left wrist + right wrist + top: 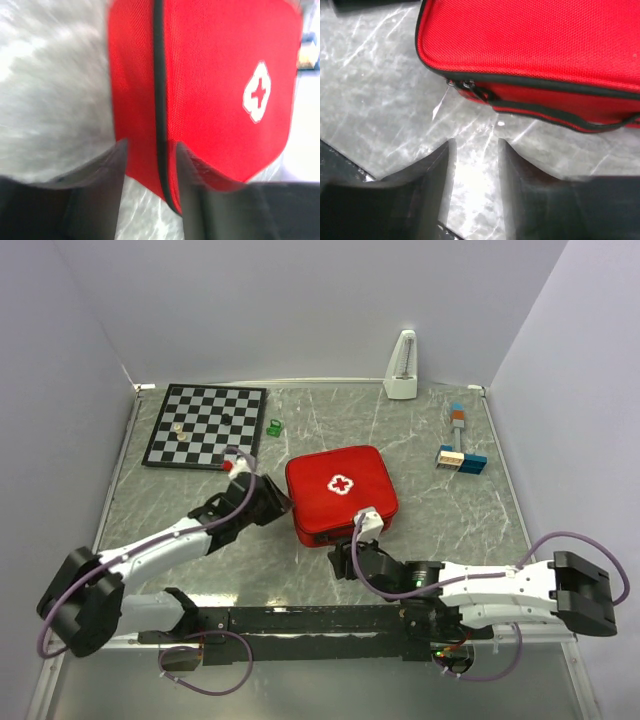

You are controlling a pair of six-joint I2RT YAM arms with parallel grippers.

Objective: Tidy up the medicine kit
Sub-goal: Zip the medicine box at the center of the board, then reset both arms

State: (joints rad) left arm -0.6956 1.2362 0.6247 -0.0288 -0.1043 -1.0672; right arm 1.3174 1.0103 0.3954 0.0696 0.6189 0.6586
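- Red fabric with a white cross facing up: the medicine kit [340,492] lies flat and shut near the middle of the worktop [440,540], somewhat nearer the near edge than the far one.
- The zip pull [465,86] sits at a near corner of the kit. The black zip line looks closed along the sides I can see, so packing and zipping look done to me.
- The left gripper [278,502] is at the kit's left side with its fingers [112,170] parted. The zip seam lines up with the gap, and I can't see anything pinched.
- The right gripper [348,548] is at the kit's near edge, fingers [440,170] parted over bare worktop. The kit is just ahead of them, and they are holding nothing.
- The chessboard [205,425] in the far-left corner and the coloured blocks [460,455] toward the right edge are well apart from the kit.
- I'd judge little is left beyond getting both arms clear. I can't see what is inside the kit.
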